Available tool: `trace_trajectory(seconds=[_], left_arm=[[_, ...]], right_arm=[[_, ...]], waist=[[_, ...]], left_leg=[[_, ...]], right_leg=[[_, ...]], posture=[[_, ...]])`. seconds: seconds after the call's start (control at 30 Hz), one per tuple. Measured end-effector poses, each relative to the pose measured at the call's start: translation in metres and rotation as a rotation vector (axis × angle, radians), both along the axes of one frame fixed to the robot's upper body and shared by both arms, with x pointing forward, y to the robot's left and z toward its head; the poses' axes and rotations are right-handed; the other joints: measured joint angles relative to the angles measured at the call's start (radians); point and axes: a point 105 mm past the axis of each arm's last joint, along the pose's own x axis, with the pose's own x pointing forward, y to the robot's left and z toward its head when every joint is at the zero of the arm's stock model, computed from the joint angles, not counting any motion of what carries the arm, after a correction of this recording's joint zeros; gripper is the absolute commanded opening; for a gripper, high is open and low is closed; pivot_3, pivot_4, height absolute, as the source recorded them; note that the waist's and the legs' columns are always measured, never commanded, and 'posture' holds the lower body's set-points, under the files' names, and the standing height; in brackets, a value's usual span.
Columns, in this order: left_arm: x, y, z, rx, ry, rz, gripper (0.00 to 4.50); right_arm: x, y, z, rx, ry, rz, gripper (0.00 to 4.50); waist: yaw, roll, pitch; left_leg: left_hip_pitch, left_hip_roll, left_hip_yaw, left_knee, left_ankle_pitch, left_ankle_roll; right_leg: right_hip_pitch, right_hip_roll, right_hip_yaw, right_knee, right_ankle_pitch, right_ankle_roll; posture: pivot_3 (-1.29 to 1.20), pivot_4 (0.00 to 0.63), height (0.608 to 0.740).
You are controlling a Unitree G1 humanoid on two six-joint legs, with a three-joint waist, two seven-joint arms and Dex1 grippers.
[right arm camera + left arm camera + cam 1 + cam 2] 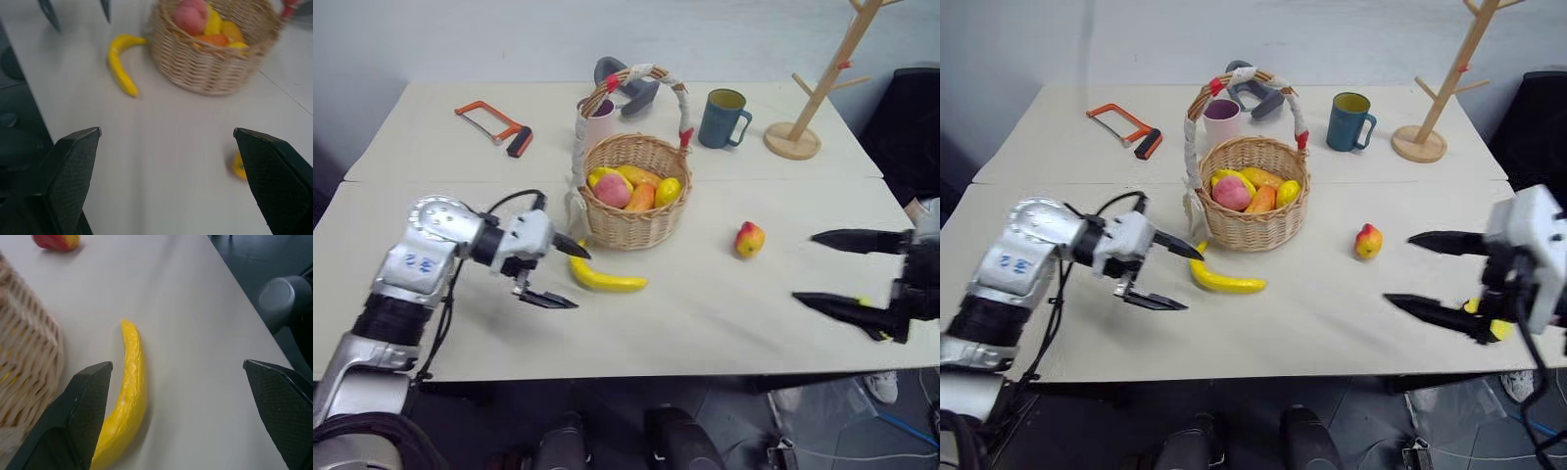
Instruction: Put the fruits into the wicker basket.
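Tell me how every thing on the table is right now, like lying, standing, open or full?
banana: lying flat on the table, outside the basket
red-and-yellow fruit: lying on the table, outside the basket
wicker basket: upright, holding several fruits
left gripper: open, holding nothing
right gripper: open, holding nothing
teal mug: upright
pink cup: upright
hacksaw: lying flat
wooden rack: standing

Silver-grey left arm [421, 257], black cable, black tapered end effector [558, 273] fingers, white right wrist housing [1528, 235]

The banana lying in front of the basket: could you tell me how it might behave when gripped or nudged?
The banana looks glossy, so probably slippery. Its curve suggests it may pivot if pushed at one end. Lying flat, it seems unlikely to roll far.
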Motion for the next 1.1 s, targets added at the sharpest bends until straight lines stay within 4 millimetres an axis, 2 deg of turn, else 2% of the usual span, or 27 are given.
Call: trace_trajectory(seconds=[0.2, 0.33, 0.57, 0.67, 0.7, 0.77, 0.83, 1.0, 1.07, 1.1], left_arm=[[0.017, -0.002, -0.029, 0.112, -0.015, 0.006, 4.50], [0.028, -0.008, -0.041, 0.134, -0.027, 0.041, 3.67], [0.029, -0.001, -0.048, 0.163, -0.027, 0.036, 1.51], [0.027, 0.001, -0.047, 0.168, -0.005, 0.035, 0.81], [0.027, 0.003, -0.046, 0.171, 0.003, 0.038, 0.76], [0.023, 0.004, -0.040, 0.151, 0.019, 0.043, 0.76], [0.019, -0.007, -0.023, 0.046, 0.078, 0.075, 0.76], [0.016, -0.054, 0.059, -0.309, 0.202, 0.187, 0.76], [0.017, -0.066, 0.089, -0.393, 0.235, 0.243, 0.76], [0.022, -0.070, 0.098, -0.415, 0.239, 0.294, 0.76]], right_arm=[[-0.005, 0.028, -0.004, 0.002, -0.005, 0.080, 4.48], [-0.005, 0.032, -0.006, 0.004, 0.000, 0.077, 4.50], [-0.006, 0.031, -0.014, 0.018, 0.019, 0.052, 4.50], [-0.005, 0.032, -0.015, 0.034, 0.010, 0.047, 4.50], [-0.005, 0.032, -0.016, 0.037, 0.013, 0.046, 4.50], [-0.005, 0.033, -0.018, 0.046, 0.014, 0.038, 4.50], [-0.004, 0.034, -0.018, 0.052, 0.005, 0.029, 4.50], [-0.005, 0.037, -0.018, 0.065, -0.021, 0.025, 4.50], [-0.004, 0.037, -0.018, 0.069, -0.023, 0.021, 4.50], [-0.003, 0.037, -0.019, 0.070, -0.027, 0.020, 4.50]], waist=[[0.000, 0.000, 0.000], [0.004, 0.000, 0.000], [0.011, 0.000, 0.000], [0.013, 0.000, 0.000], [0.013, 0.000, 0.000], [0.014, 0.000, 0.000], [0.017, 0.000, 0.000], [0.024, 0.000, 0.000], [0.022, 0.000, 0.000], [0.022, 0.000, 0.000]], left_leg=[[-0.001, 0.001, 0.000, 0.002, -0.003, 0.005], [-0.003, 0.002, 0.000, 0.008, -0.004, 0.007], [-0.002, 0.003, 0.001, 0.009, -0.004, 0.007], [-0.002, 0.003, 0.001, 0.010, -0.004, 0.007], [-0.002, 0.003, 0.001, 0.009, -0.004, 0.007], [-0.002, 0.003, 0.001, 0.009, -0.004, 0.007], [-0.003, 0.003, 0.000, 0.009, -0.004, 0.007], [-0.005, 0.002, -0.004, 0.014, -0.004, 0.007], [-0.004, 0.001, -0.004, 0.013, -0.004, 0.006], [-0.003, 0.001, -0.004, 0.013, -0.004, 0.006]], right_leg=[[0.000, 0.000, 0.000, 0.000, 0.000, 0.000], [0.000, 0.000, 0.000, 0.001, 0.000, 0.000], [0.000, 0.000, -0.001, 0.003, 0.000, 0.000], [0.000, 0.000, -0.001, 0.003, 0.000, 0.000], [0.000, 0.000, -0.001, 0.003, 0.000, 0.000], [0.000, 0.000, -0.001, 0.003, 0.000, 0.000], [0.000, 0.000, -0.001, 0.003, 0.000, 0.000], [0.002, 0.000, -0.003, 0.004, 0.000, 0.002], [0.002, 0.000, -0.002, 0.004, 0.000, 0.003], [0.002, 0.000, -0.002, 0.005, 0.000, 0.003]], posture=[[0.00, 0.150, 0.740], [0.00, 0.150, 0.740], [0.00, 0.150, 0.740], [0.00, 0.150, 0.740], [0.00, 0.150, 0.740], [0.00, 0.150, 0.740], [0.00, 0.150, 0.740], [0.00, 0.150, 0.740], [0.00, 0.150, 0.740], [0.00, 0.150, 0.740]])
